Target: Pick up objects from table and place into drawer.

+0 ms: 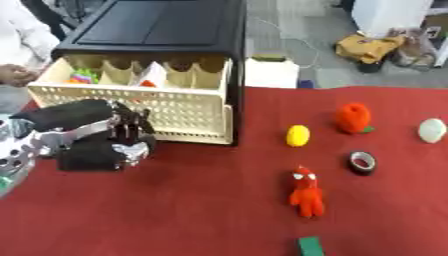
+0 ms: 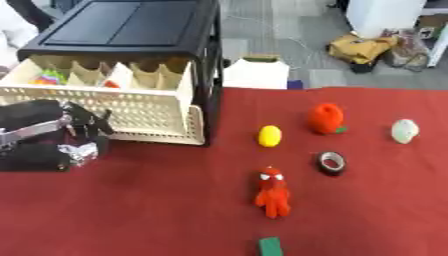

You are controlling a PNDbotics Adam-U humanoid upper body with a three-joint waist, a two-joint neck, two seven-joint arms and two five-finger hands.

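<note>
My left hand (image 1: 122, 137) hovers low in front of the pulled-out cream drawer (image 1: 175, 107), fingers relaxed and pointing forward, holding nothing. The drawer sticks out of a black cabinet (image 1: 166, 25) and holds a colourful item (image 1: 83, 76) and a small red one (image 1: 147, 83). On the red cloth to the right lie a yellow lemon-shaped toy (image 1: 298, 135), an orange-red plush fruit (image 1: 353, 118), a pale egg-shaped object (image 1: 432, 130), a black tape roll (image 1: 362, 162), a red figure (image 1: 306, 192) and a green block (image 1: 310, 246). My right hand shows in no view.
A white box (image 1: 271, 72) stands just past the table's far edge, right of the cabinet. A person (image 1: 17, 55) is at the far left beside the drawer. Bags lie on the floor at the back right (image 1: 376, 47).
</note>
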